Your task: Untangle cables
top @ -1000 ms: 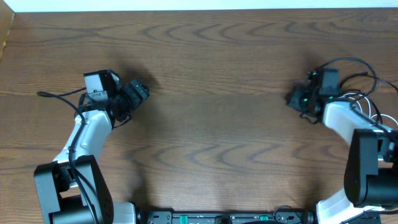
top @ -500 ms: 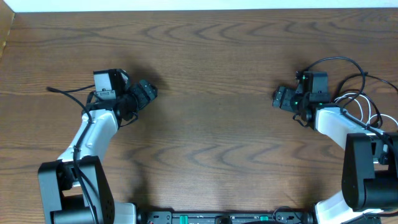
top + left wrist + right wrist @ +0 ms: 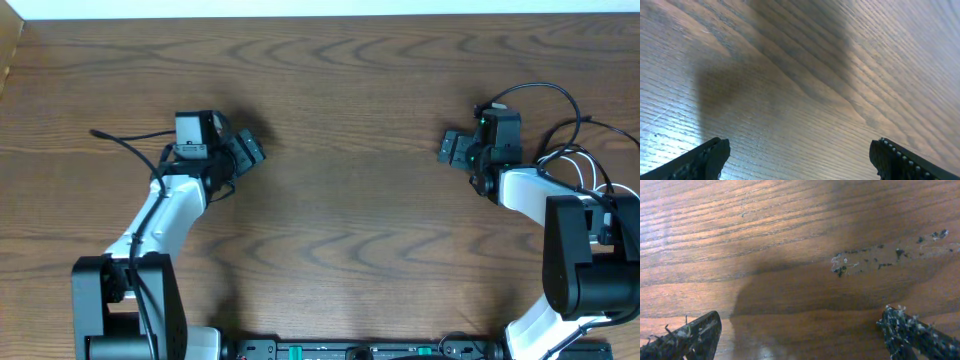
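Overhead: both arms have swung inward. Right gripper [image 3: 449,150] has just spread wide and is empty; left gripper [image 3: 249,150] is wide and empty. Thin black flexible cord [image 3: 110,136] and thin white flexible cord [image 3: 596,172] lie far right, close together. Likely untangled, nothing left to hold.

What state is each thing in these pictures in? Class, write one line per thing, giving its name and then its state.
left gripper, open, holding nothing
right gripper, open, holding nothing
white cable, lying in loose loops beside the right arm, not gripped
table, scuffed below the right gripper
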`<state>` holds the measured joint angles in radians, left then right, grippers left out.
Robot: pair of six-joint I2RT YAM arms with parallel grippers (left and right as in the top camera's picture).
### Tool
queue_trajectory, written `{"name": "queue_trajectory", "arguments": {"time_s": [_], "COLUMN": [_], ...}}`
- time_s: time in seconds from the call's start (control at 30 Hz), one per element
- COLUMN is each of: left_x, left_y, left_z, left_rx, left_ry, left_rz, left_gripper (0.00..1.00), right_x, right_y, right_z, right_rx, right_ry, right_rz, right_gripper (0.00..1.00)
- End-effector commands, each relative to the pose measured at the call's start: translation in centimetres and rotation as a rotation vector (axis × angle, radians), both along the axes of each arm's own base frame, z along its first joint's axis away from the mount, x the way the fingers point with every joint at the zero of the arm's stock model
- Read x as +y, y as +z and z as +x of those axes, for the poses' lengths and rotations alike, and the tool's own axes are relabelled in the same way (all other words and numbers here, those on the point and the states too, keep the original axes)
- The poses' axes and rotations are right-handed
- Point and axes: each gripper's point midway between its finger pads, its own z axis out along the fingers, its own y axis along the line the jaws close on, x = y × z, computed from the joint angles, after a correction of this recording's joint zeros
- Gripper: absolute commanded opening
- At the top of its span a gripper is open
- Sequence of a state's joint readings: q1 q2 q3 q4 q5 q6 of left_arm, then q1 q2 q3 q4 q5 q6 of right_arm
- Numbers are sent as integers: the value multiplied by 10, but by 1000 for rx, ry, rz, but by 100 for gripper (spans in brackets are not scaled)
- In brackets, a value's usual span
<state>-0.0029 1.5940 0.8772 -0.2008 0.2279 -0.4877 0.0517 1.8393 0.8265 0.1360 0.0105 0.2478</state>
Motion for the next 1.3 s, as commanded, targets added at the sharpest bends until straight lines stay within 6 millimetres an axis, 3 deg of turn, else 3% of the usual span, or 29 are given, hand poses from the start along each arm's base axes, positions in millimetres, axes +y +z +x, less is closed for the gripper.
{"name": "queue_trajectory", "arguments": {"time_s": [0.0,0.13,0.3,0.53,0.73,0.9,1.1,1.27], "left_x": [0,-12,-26,-26,-24,-23,-25,-26], "left_y": [-5,-14,-36,-64,-82,-79,-56,-51], "left_z": [-3,-8,-28,-50,-63,-71,-58,-47], "left_rx": [-3,20,115,223,313,374,385,349], "left_ry": [-53,-137,-262,-390,-398,-403,-404,-400], "left_rz": [92,122,165,211,204,198,197,201], "left_gripper": [94,94,94,98,98,98,98,98], "right_x": [7,7,9,9,8,8,7,7], "right_y": [-52,-52,-48,-19,-1,0,0,28], "right_z": [-38,-38,-39,-46,-59,-60,-62,-61], "right_rx": [170,169,223,437,549,553,565,613], "right_ry": [24,31,88,101,99,99,98,96], "right_rz": [22,18,-9,-19,-19,-20,-19,-19], "right_gripper": [99,99,99,99,99,99,99,99]}}
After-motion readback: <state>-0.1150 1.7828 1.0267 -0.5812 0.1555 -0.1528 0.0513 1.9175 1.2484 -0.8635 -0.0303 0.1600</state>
